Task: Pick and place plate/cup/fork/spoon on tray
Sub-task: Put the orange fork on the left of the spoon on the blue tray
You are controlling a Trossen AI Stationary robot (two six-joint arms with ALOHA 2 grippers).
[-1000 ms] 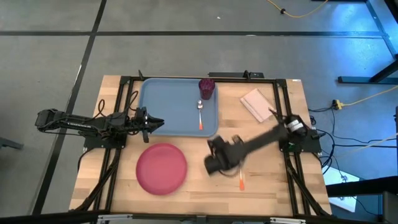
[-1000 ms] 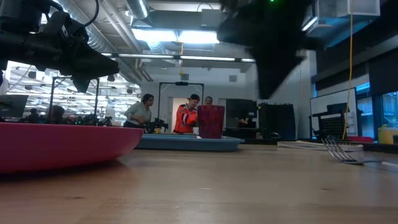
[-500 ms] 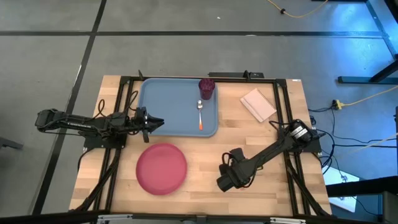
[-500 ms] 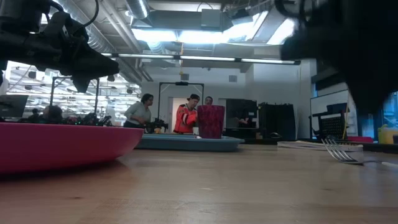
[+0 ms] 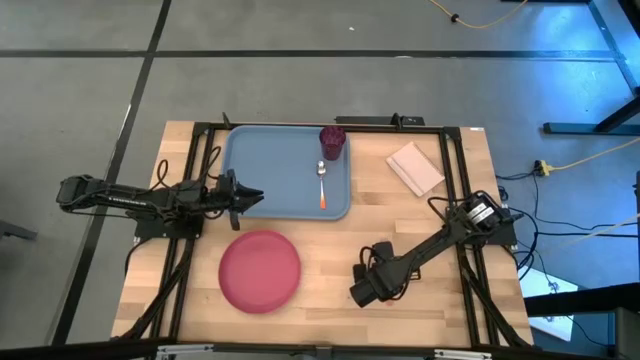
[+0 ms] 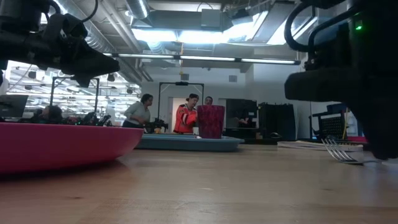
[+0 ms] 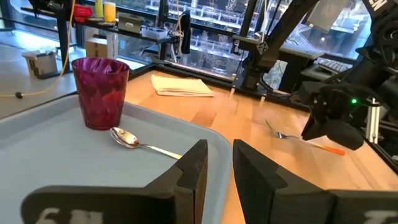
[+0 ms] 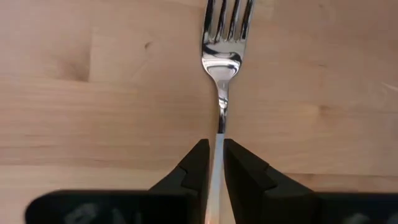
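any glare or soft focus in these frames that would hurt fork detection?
Right wrist view: fork sharp, bright glare on its neck. Low view: right gripper a dark backlit mass against ceiling lights, plate close and soft. High view: blue cast at right, fork hidden.

1. High view: overhead, straight down; whole table and both arms in frame.
2. Low view: table-top height, level across the wood into the room; plate close, tray far.
3. Left wrist view: faces across the tray toward the fork.
4. Right wrist view: close above the fork; shared with low view.
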